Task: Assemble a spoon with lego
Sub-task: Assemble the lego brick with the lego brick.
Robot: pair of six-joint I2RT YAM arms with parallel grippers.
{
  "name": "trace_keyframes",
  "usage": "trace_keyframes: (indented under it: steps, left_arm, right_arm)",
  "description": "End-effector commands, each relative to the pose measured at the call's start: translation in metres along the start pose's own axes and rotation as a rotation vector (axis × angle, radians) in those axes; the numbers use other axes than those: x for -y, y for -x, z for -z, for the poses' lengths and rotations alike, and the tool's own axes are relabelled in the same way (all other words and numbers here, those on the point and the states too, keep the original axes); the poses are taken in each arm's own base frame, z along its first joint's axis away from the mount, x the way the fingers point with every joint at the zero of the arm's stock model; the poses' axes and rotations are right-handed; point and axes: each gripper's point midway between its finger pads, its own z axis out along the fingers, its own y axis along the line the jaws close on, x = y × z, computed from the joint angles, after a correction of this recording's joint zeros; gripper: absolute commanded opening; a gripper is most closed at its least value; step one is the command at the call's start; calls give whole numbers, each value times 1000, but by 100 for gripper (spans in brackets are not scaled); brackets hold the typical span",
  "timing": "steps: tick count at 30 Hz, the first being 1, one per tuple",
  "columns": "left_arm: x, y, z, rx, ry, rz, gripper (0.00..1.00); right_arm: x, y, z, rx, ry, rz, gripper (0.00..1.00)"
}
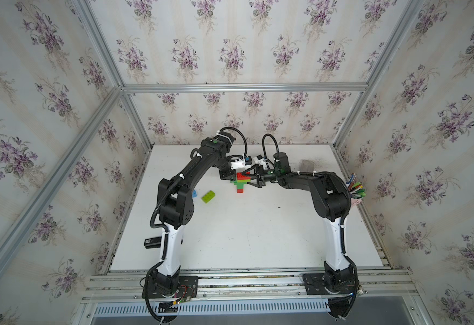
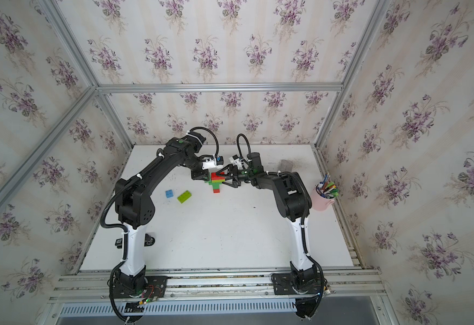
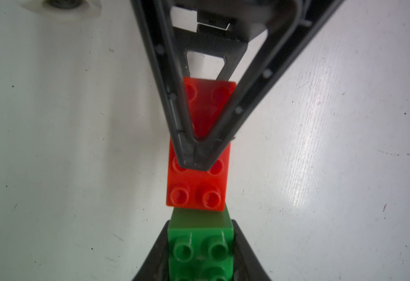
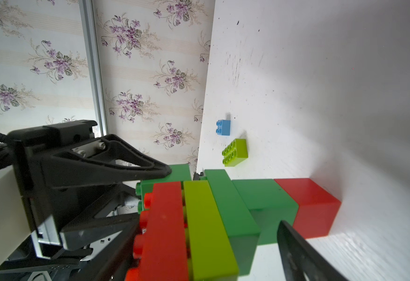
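Left gripper (image 3: 200, 223) clamped tight on a dark green brick (image 3: 200, 248) at the head of the spoon (image 1: 240, 182); right gripper (image 1: 249, 178) jaws apart, straddling that head (contact unclear). We see the spoon upright on the table (image 1: 258, 230).

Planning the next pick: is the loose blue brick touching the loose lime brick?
Apart. A top view shows bare white table between the blue brick and the lime brick; the right wrist view shows the same gap.
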Motion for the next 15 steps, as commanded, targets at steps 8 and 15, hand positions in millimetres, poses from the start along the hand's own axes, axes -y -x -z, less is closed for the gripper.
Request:
trace_keyframes:
  steps: [8,15]
  left_arm:
    - [3,3,-3,19,-26,-52,16]
    - [4,1,-9,11,-37,-73,16]
  right_arm:
    - [18,-1,-2,-1,-65,-32,85]
    - [20,-2,-3,-10,-75,-33,85]
